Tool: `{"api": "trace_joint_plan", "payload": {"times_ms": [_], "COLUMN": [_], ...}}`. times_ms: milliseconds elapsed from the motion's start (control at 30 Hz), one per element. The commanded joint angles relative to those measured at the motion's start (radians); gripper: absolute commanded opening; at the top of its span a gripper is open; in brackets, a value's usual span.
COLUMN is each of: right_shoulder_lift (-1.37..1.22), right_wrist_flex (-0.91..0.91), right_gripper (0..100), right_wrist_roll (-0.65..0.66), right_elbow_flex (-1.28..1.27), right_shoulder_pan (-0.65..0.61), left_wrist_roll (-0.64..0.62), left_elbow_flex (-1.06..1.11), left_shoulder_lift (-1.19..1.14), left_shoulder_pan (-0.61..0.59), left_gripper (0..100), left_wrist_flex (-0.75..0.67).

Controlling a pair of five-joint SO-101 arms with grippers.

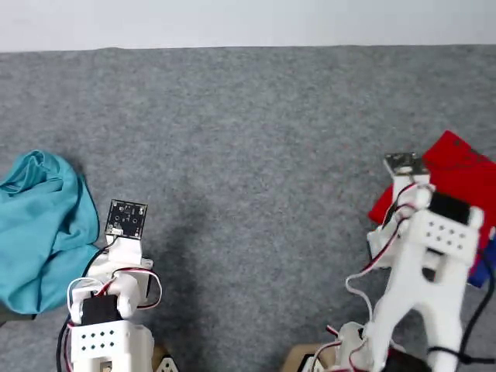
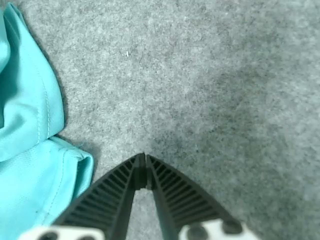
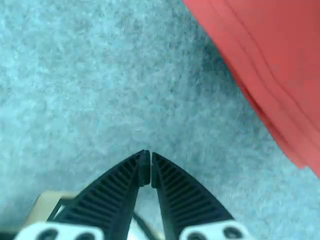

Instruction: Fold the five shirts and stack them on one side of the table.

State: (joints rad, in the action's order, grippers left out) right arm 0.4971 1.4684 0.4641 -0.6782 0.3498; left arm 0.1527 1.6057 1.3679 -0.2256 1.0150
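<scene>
A crumpled teal shirt (image 1: 37, 229) lies at the table's left edge; its hem (image 2: 30, 150) sits just beside my left gripper (image 2: 145, 162), which is shut with nothing in it over bare felt. The left arm (image 1: 116, 294) stands at the front left. A folded red shirt (image 1: 457, 182) lies at the right edge on top of a blue one (image 1: 484, 267). The red shirt's folded edge (image 3: 270, 65) is a short way off from my right gripper (image 3: 147, 160), shut and holding nothing. The right arm (image 1: 422, 248) partly covers the stack.
Grey felt (image 1: 256, 170) covers the table, with wide free room in the middle and toward the back. A white wall (image 1: 248, 23) runs behind the far edge. A tan base (image 3: 42, 207) shows under the right arm.
</scene>
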Motion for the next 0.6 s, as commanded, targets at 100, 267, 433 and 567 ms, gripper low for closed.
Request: {"api": "trace_joint_plan", "payload": {"times_ms": [100, 267, 433, 567], "right_shoulder_lift": [0.101, 0.101, 0.101, 0.107], "right_wrist_flex": [-0.105, -0.104, -0.104, -0.101], "right_gripper": [0.9, 0.9, 0.9, 0.9], "right_wrist_roll": [0.002, 0.002, 0.002, 0.002], "right_elbow_flex": [-0.080, -0.081, -0.081, -0.081], "right_shoulder_pan": [-0.013, -0.013, -0.015, -0.015], "left_wrist_roll": [-0.006, -0.006, -0.006, -0.006], "left_elbow_flex": [-0.004, -0.004, -0.004, -0.004], "left_shoulder_lift": [0.008, 0.008, 0.008, 0.008], "left_shoulder_pan": [0.006, 0.006, 0.006, 0.006], "left_gripper": [1, 1, 1, 1], "left_wrist_flex": [-0.017, -0.017, -0.017, -0.017]}}
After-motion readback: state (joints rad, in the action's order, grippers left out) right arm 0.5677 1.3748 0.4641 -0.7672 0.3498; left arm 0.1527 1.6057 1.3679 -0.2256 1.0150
